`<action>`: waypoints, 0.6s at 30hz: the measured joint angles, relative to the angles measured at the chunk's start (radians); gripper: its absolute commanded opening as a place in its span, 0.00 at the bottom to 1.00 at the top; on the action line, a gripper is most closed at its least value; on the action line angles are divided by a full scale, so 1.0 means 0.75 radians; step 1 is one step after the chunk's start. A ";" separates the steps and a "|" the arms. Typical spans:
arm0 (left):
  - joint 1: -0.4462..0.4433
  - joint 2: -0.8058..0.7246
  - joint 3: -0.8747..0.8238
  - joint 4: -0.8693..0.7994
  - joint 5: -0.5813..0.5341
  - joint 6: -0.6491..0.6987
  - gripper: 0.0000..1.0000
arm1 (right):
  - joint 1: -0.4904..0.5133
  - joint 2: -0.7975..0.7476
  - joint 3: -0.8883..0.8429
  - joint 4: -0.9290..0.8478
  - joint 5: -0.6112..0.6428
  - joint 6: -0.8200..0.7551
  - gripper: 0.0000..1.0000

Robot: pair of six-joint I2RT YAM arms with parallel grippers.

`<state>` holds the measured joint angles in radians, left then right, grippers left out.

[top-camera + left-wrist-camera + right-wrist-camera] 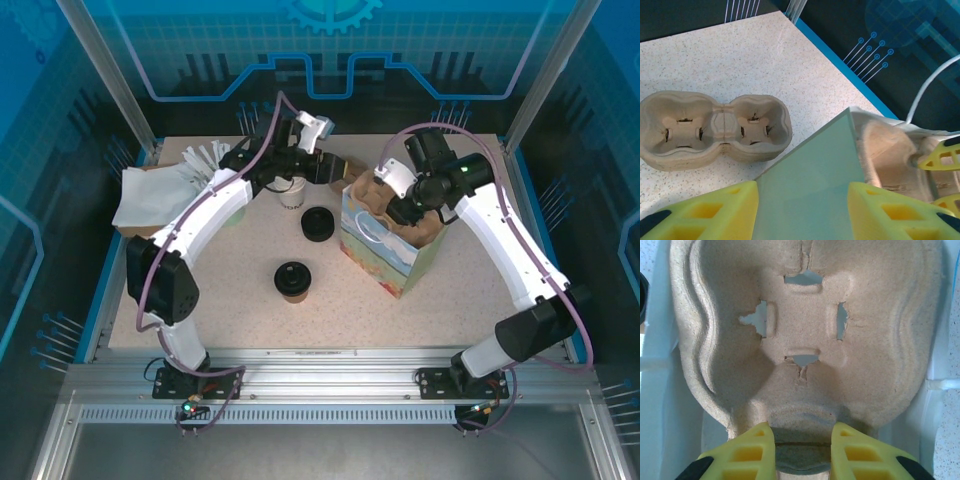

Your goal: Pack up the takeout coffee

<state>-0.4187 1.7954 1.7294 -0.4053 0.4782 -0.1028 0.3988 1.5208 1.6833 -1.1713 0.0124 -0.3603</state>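
Note:
The takeout coffee (293, 280), a brownish paper cup with a black lid, stands on the table in front of the bag, apart from both grippers. The printed paper bag (375, 250) stands upright at centre right. My left gripper (325, 165) (802, 192) hovers open over the bag's back left corner, its teal wall (810, 170) lying below the gap between the fingers. My right gripper (400, 205) (802, 432) is shut on the middle ridge of a cardboard cup carrier (805, 330) (425, 228) that sits in the bag's mouth.
A second black-lidded item (318, 223) and a lidless white cup (291, 192) stand left of the bag. A stack of cup carriers (715, 130) lies behind the bag. White paper (150, 195) and wrapped sticks (205, 155) lie at the back left.

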 measured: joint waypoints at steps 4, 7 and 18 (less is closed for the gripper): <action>0.000 -0.040 -0.040 0.027 0.000 -0.006 0.54 | 0.000 0.011 0.000 0.000 0.014 0.000 0.23; 0.000 -0.081 -0.090 0.044 0.000 -0.020 0.56 | 0.001 0.011 0.000 -0.001 0.019 0.000 0.23; -0.035 -0.322 -0.386 0.145 0.007 -0.040 0.60 | 0.001 0.010 -0.013 0.007 0.002 0.001 0.23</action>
<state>-0.4446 1.5539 1.4403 -0.2962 0.4835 -0.1329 0.3996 1.5280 1.6733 -1.1660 0.0135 -0.3595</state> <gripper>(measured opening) 0.596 0.237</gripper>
